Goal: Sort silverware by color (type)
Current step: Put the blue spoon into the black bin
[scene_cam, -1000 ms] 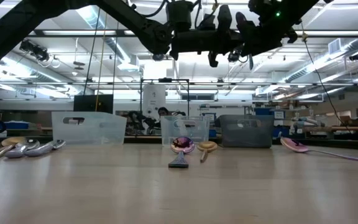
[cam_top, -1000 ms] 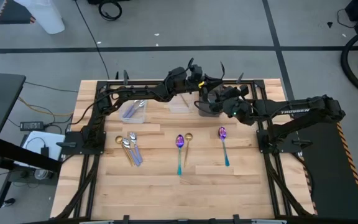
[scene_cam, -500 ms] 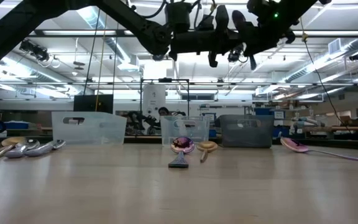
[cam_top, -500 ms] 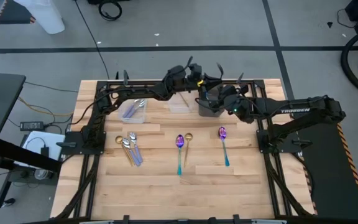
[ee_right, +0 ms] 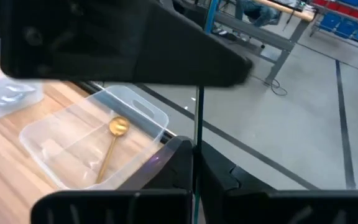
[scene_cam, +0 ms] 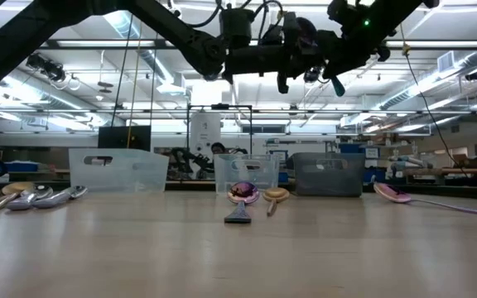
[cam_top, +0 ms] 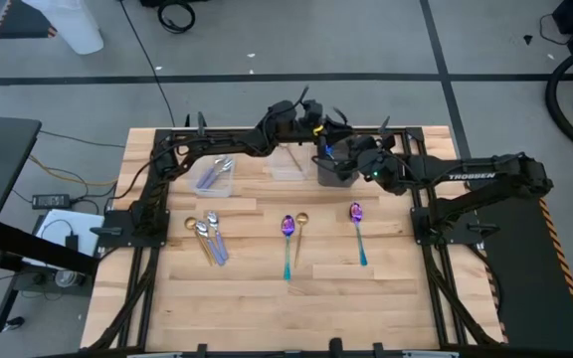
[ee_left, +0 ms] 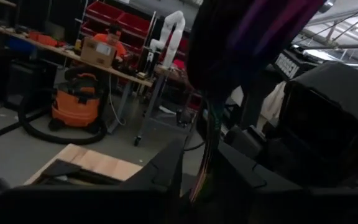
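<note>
The clear middle rectangular plastic bin (ee_right: 92,146) holds one gold spoon (ee_right: 112,142). The right gripper (ee_right: 194,155) is clamped on a thin teal-handled spoon (ee_right: 195,124); the left gripper's (cam_top: 318,127) fingers stand partly parted around it.

We saw two dark, near-black arms built of boxy, jointed sections. The right arm (cam_top: 485,177) carried white "TROSSEN" lettering along its long link and a small green light near its wrist. The left arm (cam_top: 207,149) had thin black cables looping over its wrist. Both rose from black frame rails (cam_top: 132,259) with bolted brackets.
</note>
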